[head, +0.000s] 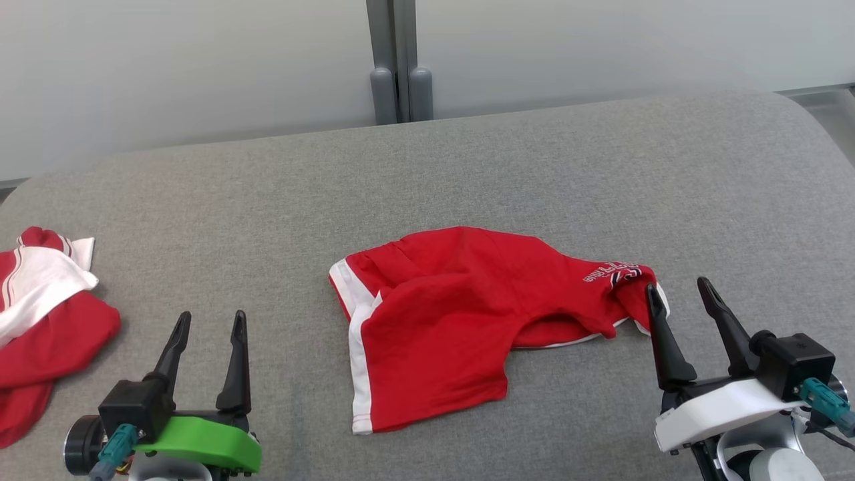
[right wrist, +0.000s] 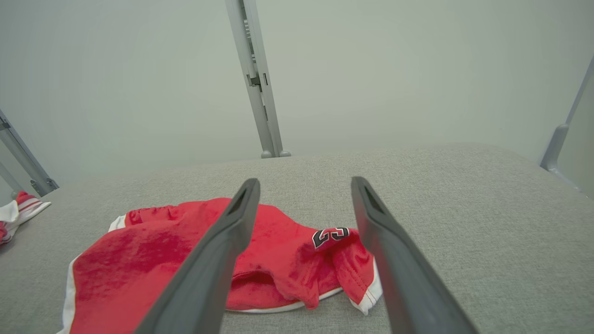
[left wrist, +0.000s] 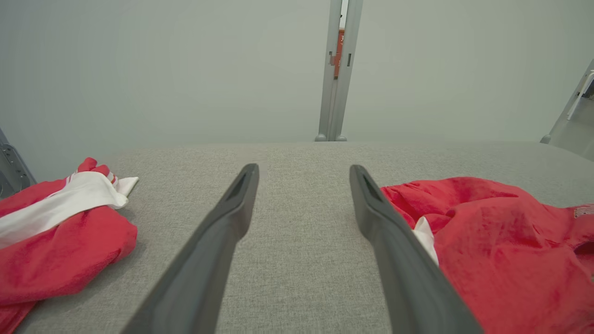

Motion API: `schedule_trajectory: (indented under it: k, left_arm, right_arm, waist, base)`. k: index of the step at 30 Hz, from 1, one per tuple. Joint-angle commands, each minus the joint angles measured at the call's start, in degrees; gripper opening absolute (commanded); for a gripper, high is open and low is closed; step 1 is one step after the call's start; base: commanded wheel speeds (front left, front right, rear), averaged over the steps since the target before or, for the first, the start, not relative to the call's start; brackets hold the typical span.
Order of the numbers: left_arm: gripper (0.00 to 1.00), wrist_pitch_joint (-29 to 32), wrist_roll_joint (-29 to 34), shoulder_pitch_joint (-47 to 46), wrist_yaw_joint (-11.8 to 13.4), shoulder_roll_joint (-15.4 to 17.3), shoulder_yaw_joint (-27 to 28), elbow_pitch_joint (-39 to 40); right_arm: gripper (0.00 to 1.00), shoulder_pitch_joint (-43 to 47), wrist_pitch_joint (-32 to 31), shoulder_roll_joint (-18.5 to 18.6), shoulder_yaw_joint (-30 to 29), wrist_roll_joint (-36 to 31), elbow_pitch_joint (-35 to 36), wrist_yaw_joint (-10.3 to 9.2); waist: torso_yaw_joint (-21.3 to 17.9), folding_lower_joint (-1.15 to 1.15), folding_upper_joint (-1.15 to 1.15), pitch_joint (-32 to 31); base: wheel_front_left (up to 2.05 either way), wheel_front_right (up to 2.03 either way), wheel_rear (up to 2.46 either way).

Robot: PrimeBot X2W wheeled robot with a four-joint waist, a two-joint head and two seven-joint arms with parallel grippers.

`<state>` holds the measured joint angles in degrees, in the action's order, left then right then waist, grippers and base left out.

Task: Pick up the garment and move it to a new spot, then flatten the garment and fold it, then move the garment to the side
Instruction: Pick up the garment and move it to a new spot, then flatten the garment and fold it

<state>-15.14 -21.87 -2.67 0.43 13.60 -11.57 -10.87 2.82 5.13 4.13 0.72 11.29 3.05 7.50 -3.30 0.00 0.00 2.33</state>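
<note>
The garment (head: 454,314) is a pair of red shorts with white side stripes, lying rumpled in the middle of the grey padded surface (head: 467,167); one leg with a black-and-white number is bunched at its right end (right wrist: 332,236). My right gripper (head: 676,289) stands open just right of that bunched leg, nothing between its fingers. My left gripper (head: 212,319) stands open at the lower left, well left of the shorts, over bare fabric. In the left wrist view the shorts (left wrist: 501,246) lie right of the open gripper (left wrist: 304,171). In the right wrist view the open gripper (right wrist: 304,184) points over the shorts' right leg.
A second red and white garment (head: 40,314) lies crumpled at the surface's left edge, also in the left wrist view (left wrist: 55,232). A grey post (head: 399,60) stands behind the surface against a pale wall. Bare grey fabric stretches behind and to the right of the shorts.
</note>
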Motion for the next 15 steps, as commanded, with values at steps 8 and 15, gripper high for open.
schedule_trajectory:
  k: [8, 15]
  left_arm:
    - [1.0, 0.0, 0.57, 0.09, 0.04, 0.08, -0.25, -1.18]
    - [1.0, 0.0, 0.94, -0.45, 0.51, -0.21, 0.24, -0.91]
  right_arm:
    - [1.0, 0.86, -0.73, -0.02, 0.15, -0.6, 0.84, -0.02]
    - [1.0, 0.73, -0.95, 0.08, -0.03, -1.02, 1.36, -0.02]
  waist:
    - [0.18, 0.0, 0.0, -0.04]
    - [0.56, 0.0, 0.0, 0.13]
  base:
    - [0.0, 0.0, 0.0]
    - [0.0, 0.0, 0.0]
